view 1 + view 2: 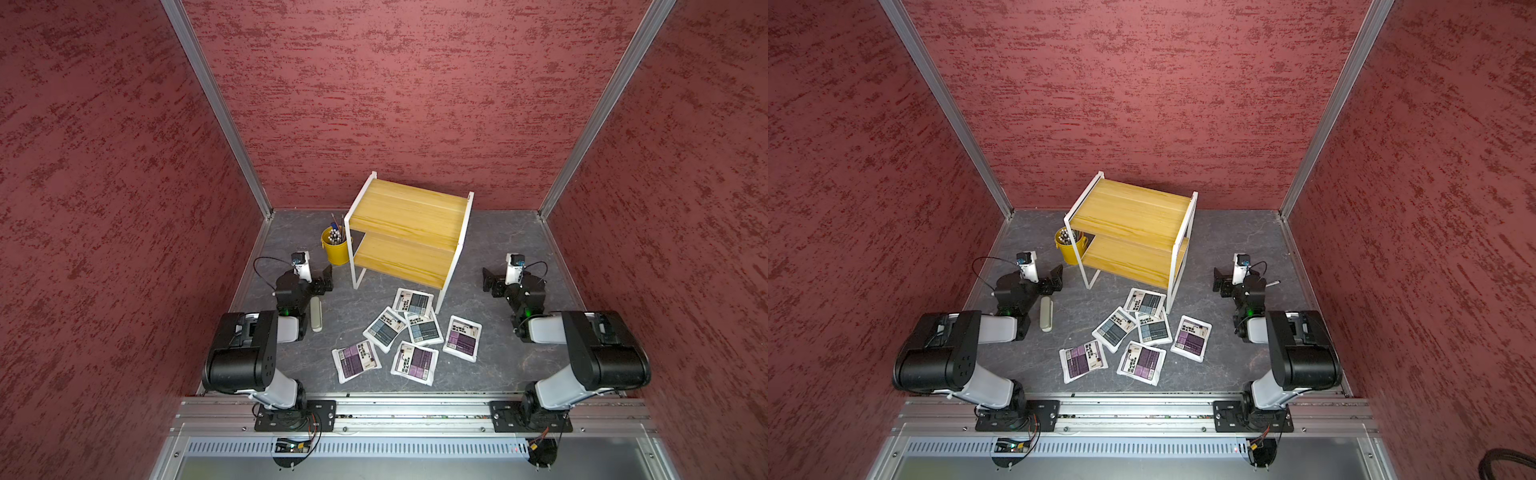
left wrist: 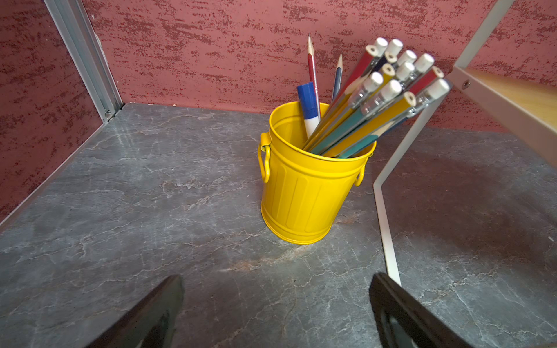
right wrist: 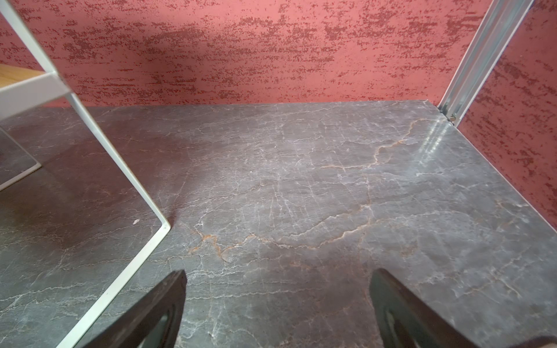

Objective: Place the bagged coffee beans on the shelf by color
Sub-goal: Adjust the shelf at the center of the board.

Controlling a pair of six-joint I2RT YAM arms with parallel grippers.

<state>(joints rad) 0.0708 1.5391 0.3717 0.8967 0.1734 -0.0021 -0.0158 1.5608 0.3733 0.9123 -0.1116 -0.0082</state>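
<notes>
- The table (image 1: 498,232) lies under both pairs of fingers, and neither pair touches anything on it.
- The shelf (image 1: 409,216) stands between the left fingers (image 1: 328,277) and the right fingers (image 1: 487,281). Both boards are bare, so I judge the sorting has not begun. A white frame leg runs close beside one finger on each side. An inward swing toward the bags could catch a leg and shove this light rack askew.
- The six bags all lie flat on the table, behind both pairs of fingers and midway between them.
  - The three blue-grey bags (image 1: 385,329) overlap in a cluster. One of them (image 1: 413,301) sits right by the shelf's front leg, and I cannot tell whether it touches.
  - Pinching an overlapped bag would likely drag its neighbour along.
  - The three purple bags (image 1: 415,362) lie nearer the arm bases and more apart, so they look safer to take first.
  - Every bag is flat against the table, so a finger may skid over an edge or pinch only loose film, and the bag could drop on the way up.
- The yellow bucket (image 2: 304,186) stands just ahead of the left fingers, close beside the shelf. Its pencils (image 2: 376,99) lean toward the frame, so a careless forward reach could tip it.
- Both pairs of fingers are spread wide apart and hold nothing.
- A pale oblong thing (image 1: 316,313) lies behind the left fingers, beside that arm. The arm could sweep it aside in turning back toward the bags.
</notes>
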